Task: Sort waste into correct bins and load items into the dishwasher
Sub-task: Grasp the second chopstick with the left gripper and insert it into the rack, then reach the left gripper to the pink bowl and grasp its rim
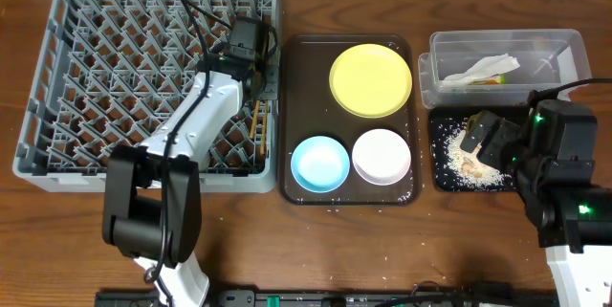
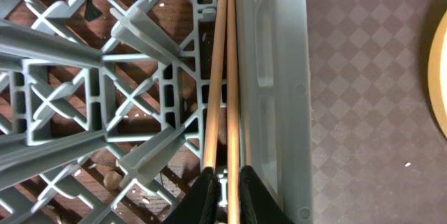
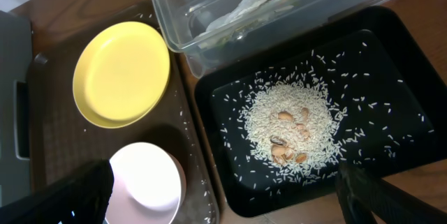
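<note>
The grey dish rack [image 1: 115, 68] fills the left. My left gripper [image 1: 254, 97] is at its right wall, slightly open around one of two wooden chopsticks [image 1: 256, 123]. In the left wrist view the chopsticks [image 2: 218, 77] lie along the rack wall [image 2: 279, 77]. One runs between the fingers [image 2: 227, 196] and the other passes under the left finger. My right gripper [image 1: 483, 137] hovers open and empty [image 3: 223, 206] over the black tray [image 3: 391, 84] with the rice scraps [image 3: 290, 123]. The clear tub [image 1: 564, 44] holds the napkin [image 1: 483, 66] and the wrapper [image 1: 492, 80]. The white cup is out of view.
The brown serving tray [image 1: 296, 106] holds the yellow plate [image 1: 371, 79], the blue bowl [image 1: 320, 164] and the white bowl [image 1: 382, 156]. The plate [image 3: 122, 74] and white bowl [image 3: 147, 185] also show in the right wrist view. A few rice grains lie on the brown tray.
</note>
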Controlling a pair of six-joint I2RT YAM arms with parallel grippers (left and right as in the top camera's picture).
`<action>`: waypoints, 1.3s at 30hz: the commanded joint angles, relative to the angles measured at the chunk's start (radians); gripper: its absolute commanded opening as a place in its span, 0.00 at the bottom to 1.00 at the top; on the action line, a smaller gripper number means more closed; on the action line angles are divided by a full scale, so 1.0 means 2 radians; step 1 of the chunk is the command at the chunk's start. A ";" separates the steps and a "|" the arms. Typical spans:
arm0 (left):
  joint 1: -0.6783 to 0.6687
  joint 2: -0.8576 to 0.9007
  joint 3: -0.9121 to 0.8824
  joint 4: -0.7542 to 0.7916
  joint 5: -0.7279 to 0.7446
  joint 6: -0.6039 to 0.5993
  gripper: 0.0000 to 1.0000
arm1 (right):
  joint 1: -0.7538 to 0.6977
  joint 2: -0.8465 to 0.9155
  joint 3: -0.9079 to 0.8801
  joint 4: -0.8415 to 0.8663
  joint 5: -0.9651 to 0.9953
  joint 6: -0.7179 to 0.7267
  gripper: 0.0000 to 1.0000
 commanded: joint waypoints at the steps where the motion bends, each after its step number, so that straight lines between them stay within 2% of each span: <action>1: 0.001 -0.029 0.009 -0.008 0.001 -0.005 0.27 | -0.005 0.001 0.000 -0.002 0.008 -0.002 0.99; 5: 0.000 -0.109 0.010 -0.022 0.001 -0.011 0.40 | -0.005 0.001 0.000 -0.002 0.008 -0.002 0.99; 7: -0.005 -0.156 0.010 -0.053 0.017 -0.026 0.47 | -0.005 0.001 0.000 -0.002 0.008 -0.002 0.99; 8: -0.009 -0.177 0.010 -0.070 0.051 -0.027 0.51 | -0.005 0.001 0.000 -0.002 0.008 -0.002 0.99; 11: -0.033 -0.212 0.010 -0.096 0.164 -0.027 0.54 | -0.005 0.001 0.000 -0.002 0.008 -0.002 0.99; 13: -0.066 -0.212 0.009 -0.093 0.193 -0.027 0.54 | -0.005 0.001 0.000 -0.002 0.008 -0.002 0.99; 17: -0.135 -0.184 0.008 -0.066 0.160 -0.006 0.54 | -0.005 0.001 0.000 -0.002 0.008 -0.002 0.99; 20: -0.194 -0.128 0.008 -0.046 0.120 0.055 0.58 | -0.005 0.001 0.000 -0.002 0.008 -0.002 0.99; 23: -0.222 -0.075 0.008 -0.034 0.091 0.083 0.58 | -0.005 0.001 0.000 -0.002 0.008 -0.002 0.99; 31: -0.230 0.033 0.008 0.034 0.064 0.082 0.57 | -0.005 0.001 0.000 -0.002 0.008 -0.002 0.99; 34: -0.232 0.064 0.008 0.036 0.066 0.078 0.48 | -0.005 0.001 0.000 -0.002 0.009 -0.002 0.99; 37: -0.232 0.084 0.007 0.036 0.066 0.078 0.46 | -0.005 0.001 0.000 -0.002 0.008 -0.002 0.99; 39: -0.232 0.095 0.007 0.037 0.066 0.078 0.37 | -0.005 0.001 0.000 -0.002 0.008 -0.002 0.99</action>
